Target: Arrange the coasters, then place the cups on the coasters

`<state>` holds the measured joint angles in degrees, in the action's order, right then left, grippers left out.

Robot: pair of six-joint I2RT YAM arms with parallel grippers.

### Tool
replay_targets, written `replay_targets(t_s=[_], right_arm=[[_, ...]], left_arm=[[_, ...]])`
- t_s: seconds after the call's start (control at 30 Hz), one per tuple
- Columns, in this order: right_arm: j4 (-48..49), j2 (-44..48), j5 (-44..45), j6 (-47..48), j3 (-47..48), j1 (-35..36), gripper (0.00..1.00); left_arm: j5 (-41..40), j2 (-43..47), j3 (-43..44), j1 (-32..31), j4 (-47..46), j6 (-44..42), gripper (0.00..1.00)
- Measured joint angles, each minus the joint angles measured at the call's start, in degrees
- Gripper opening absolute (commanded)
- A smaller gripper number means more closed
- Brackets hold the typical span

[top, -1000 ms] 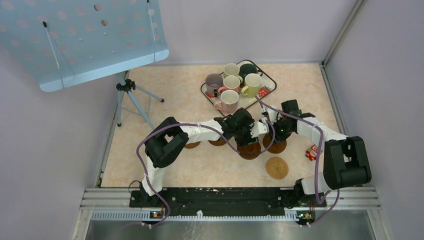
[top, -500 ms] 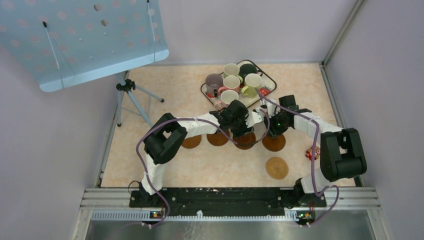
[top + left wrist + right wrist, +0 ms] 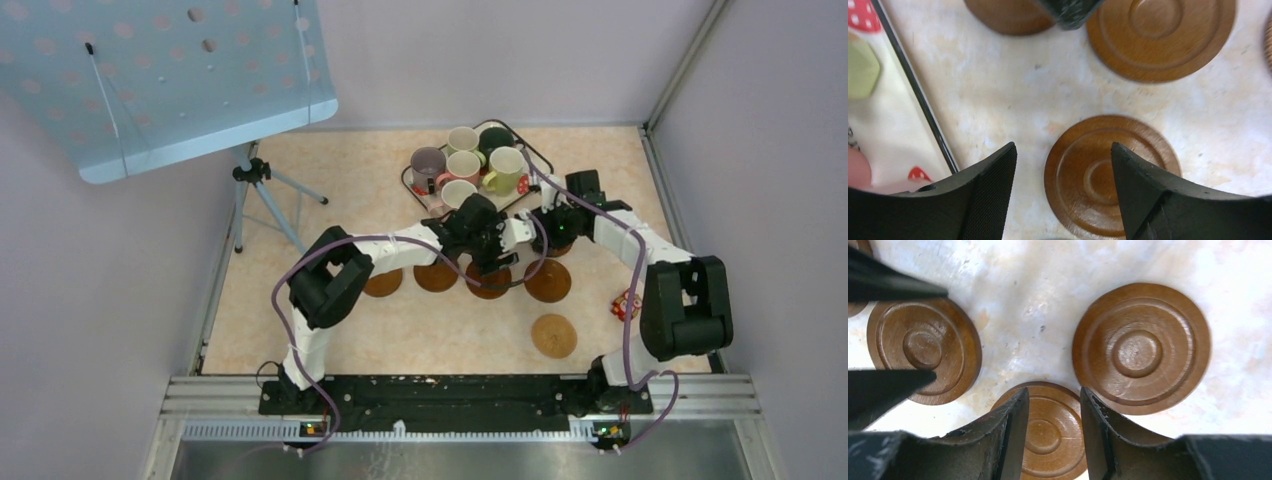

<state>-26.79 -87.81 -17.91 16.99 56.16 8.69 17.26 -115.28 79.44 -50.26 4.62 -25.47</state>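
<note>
Marbled tabletop (image 3: 1023, 90): left hand (image 3: 1063, 148) open over coaster (image 3: 1083, 182); right hand (image 3: 1054, 392) ajar, empty, above another coaster (image 3: 1045, 436).

Both arms same build. Left arm (image 3: 330, 285) and right arm (image 3: 688, 315): white link shells between bulky black joint housings. One purple-grey cable (image 3: 279, 310) runs loose along each, base to wrist. Bases sit on a black plate (image 3: 440, 393) over a ribbed silver rail (image 3: 460, 430). Left gripper (image 3: 1063, 150) and right gripper (image 3: 1054, 392): matte black wedge-shaped fingers, finely textured inner faces.
</note>
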Motion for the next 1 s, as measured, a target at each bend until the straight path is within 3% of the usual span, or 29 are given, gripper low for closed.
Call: replay_targets(t_s=[0.47,1.0], right_arm=[[0.3,-11.1,6.3,-0.1,7.1,-6.1,0.50],[-1.1,-13.1,7.4,5.2,7.9,-12.8,0.46]], left_arm=[[2.5,-8.5,12.4,-7.5,-4.2,0.9,0.78],[-5.5,-13.6,15.8,-8.2,-3.2,1.6,0.74]])
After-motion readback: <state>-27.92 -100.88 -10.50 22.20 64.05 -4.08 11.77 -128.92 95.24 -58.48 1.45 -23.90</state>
